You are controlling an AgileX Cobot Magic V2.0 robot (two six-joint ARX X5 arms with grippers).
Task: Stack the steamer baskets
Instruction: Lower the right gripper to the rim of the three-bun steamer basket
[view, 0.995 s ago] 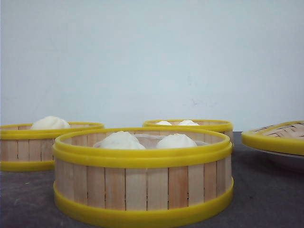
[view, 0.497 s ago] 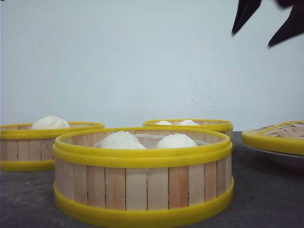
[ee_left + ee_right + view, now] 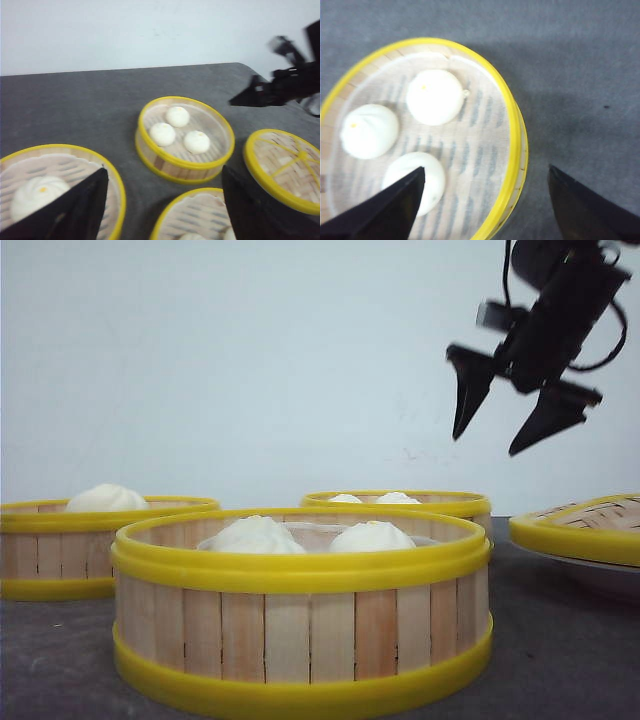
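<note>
1. Dark grey tabletop (image 3: 75,105) runs back to a plain pale wall in the front and left wrist views.
2. Three steamer baskets sit apart on it, none stacked. In the front view the nearest basket (image 3: 300,625) fills the lower centre with two white buns (image 3: 371,537) showing over its rim, the left basket (image 3: 60,550) lies at the left edge, and the far basket (image 3: 400,503) peeks out behind the nearest one.
3. Only the front view shows the slatted walls side-on; the left wrist view looks down into the far basket (image 3: 185,139) and shows three buns there, which the front view cuts to two tops.
4. The right wrist view shows a three-bun basket (image 3: 425,140) from directly above.
5. The right gripper (image 3: 505,425) hangs in the air at the upper right of the front view, fingers spread wide, gripping nothing.
6. The left gripper (image 3: 165,205) appears only in its own wrist view, fingers wide apart and empty.
7. The woven lid (image 3: 285,167) lies at that view's right edge; the front view shows it on a white plate (image 3: 590,575).
</note>
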